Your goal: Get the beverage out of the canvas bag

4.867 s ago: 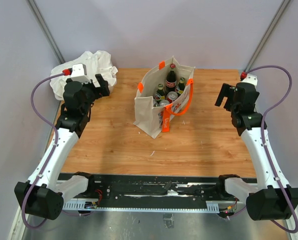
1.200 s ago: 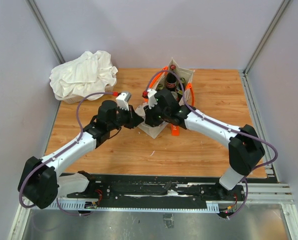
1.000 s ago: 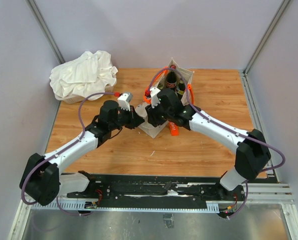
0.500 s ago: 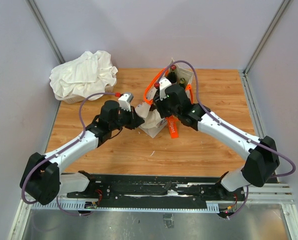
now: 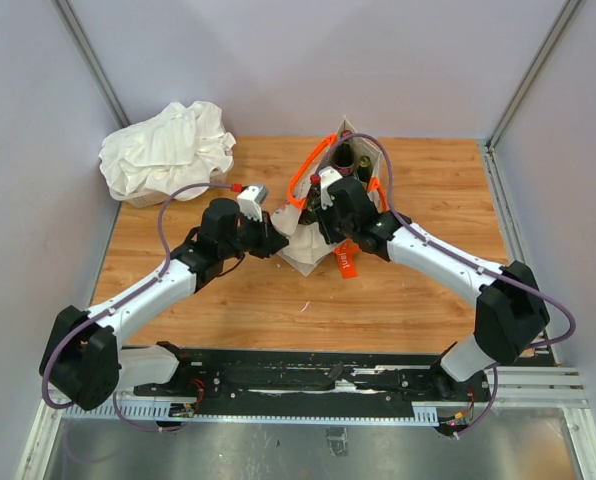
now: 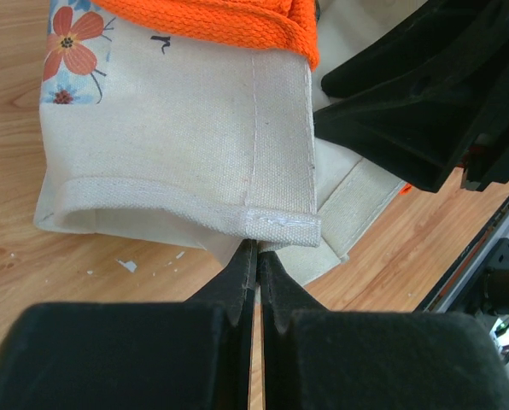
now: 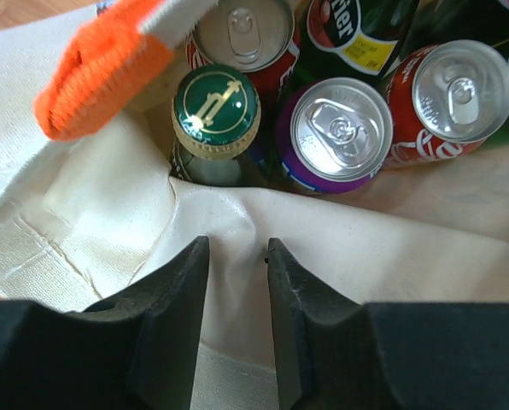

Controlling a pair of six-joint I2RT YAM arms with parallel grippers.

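Note:
The cream canvas bag (image 5: 305, 256) with orange handles (image 5: 308, 175) stands at mid table. My left gripper (image 6: 253, 245) is shut on the hem at the bag's near corner (image 6: 178, 128) and comes in from the left (image 5: 276, 238). My right gripper (image 7: 237, 248) hovers over the bag's mouth (image 5: 325, 208), open, with a ridge of the bag's inner cloth rising between its fingers. Beverages stand inside: a green-capped bottle (image 7: 216, 102), a purple can (image 7: 342, 132), a red can (image 7: 455, 94) and another can (image 7: 242, 30). An orange handle (image 7: 105, 73) lies over the green-capped bottle.
A crumpled white cloth bundle (image 5: 168, 150) lies at the back left corner. The right arm's black body (image 6: 434, 94) is close beside the left gripper. Grey walls close in the wooden table (image 5: 428, 280) on three sides.
Both arms came in from the table's sides to the bag. Over the last second the right wrist shifted to the right, its jaws widening then narrowing. The left grip is unchanged.

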